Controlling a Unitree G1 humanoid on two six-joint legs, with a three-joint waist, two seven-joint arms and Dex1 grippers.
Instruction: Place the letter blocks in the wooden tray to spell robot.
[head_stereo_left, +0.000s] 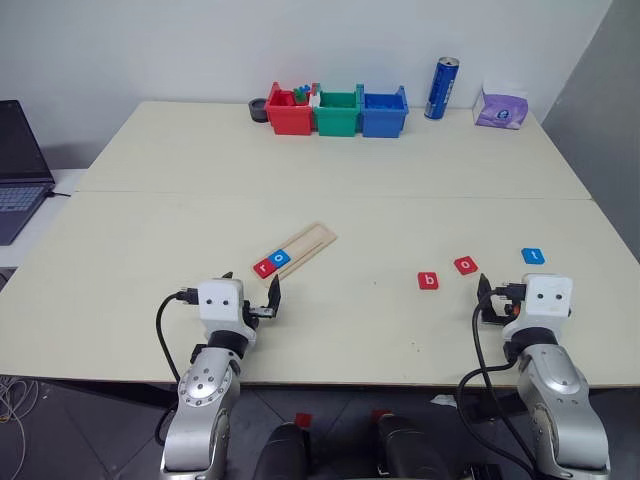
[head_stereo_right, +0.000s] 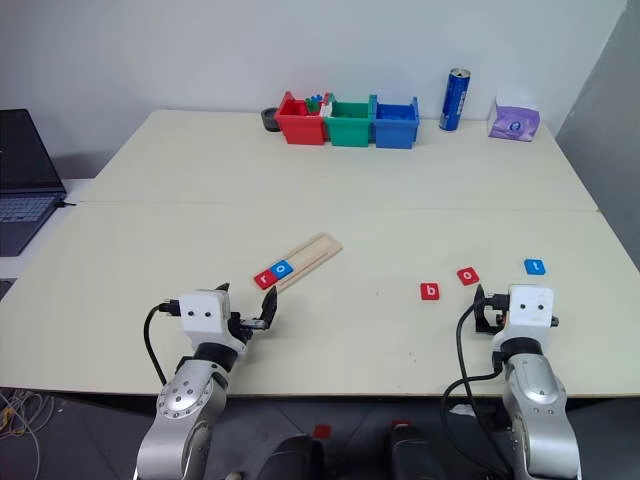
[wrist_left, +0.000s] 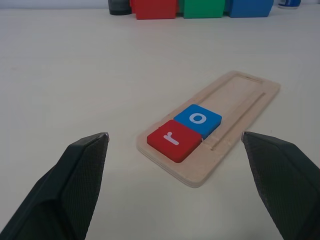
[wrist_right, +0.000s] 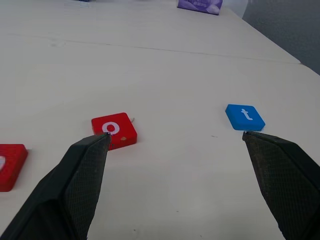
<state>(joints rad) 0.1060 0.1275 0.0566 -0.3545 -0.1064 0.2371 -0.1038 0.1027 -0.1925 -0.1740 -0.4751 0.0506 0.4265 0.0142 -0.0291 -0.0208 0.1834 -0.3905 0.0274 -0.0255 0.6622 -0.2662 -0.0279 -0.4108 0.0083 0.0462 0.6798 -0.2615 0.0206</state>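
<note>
White walls stand behind a big pale table (head_stereo_left: 330, 180). Near its front edge lies the wooden tray (head_stereo_left: 300, 248), slanted, its long side running from front-left to back-right. A red r block (wrist_left: 173, 139) and a blue o block (wrist_left: 198, 120) sit touching at its near end, starting the word. Toward the front right corner wait the red b block (head_stereo_left: 428, 281), red o block (head_stereo_left: 466, 265) and blue t block (head_stereo_left: 534, 256). The left gripper (wrist_left: 180, 150) and right gripper (wrist_right: 177, 145) are wide open, holding nothing.

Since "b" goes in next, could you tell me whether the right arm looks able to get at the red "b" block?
Probably yes: the red "b" block lies loose on bare table, nothing between it and the open right tool.
</note>
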